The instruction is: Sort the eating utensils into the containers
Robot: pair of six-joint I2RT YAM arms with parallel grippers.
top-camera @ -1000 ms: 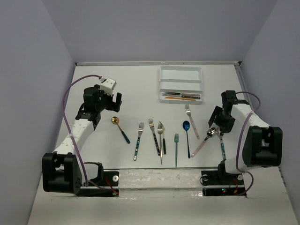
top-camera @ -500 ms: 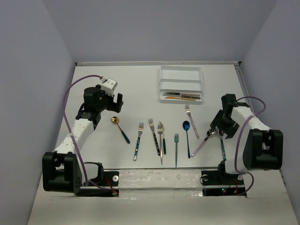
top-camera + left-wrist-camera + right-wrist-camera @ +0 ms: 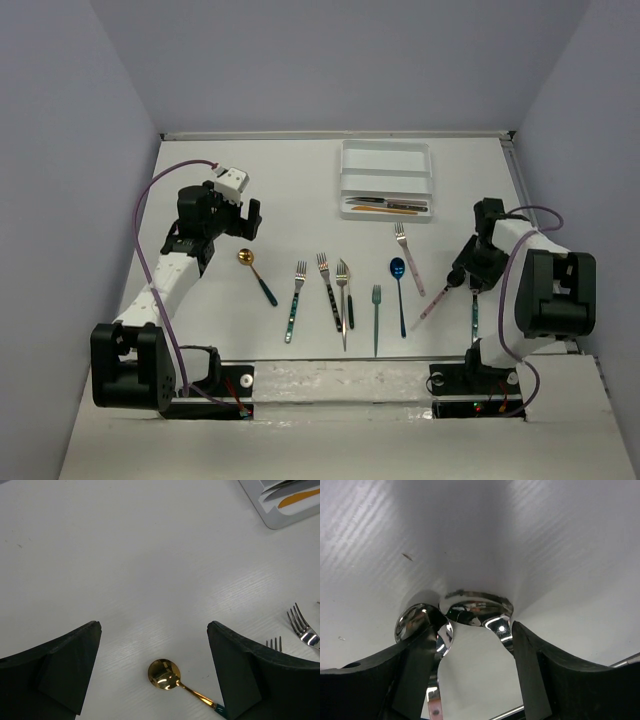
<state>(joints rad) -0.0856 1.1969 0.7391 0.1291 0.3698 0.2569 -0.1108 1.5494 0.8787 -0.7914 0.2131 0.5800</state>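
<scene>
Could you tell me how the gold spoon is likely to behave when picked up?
The gold spoon looks like polished metal, so it is probably stiff and slippery in a grip. It lies flat and slim on the table, so it may skid or pivot on its rounded bowl rather than lift cleanly.

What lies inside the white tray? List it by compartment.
The white tray holds utensils only in its nearest compartment: one dark-handled, one orange or gold; their count is unclear. The two farther compartments look empty. Nothing covers the tray.
</scene>
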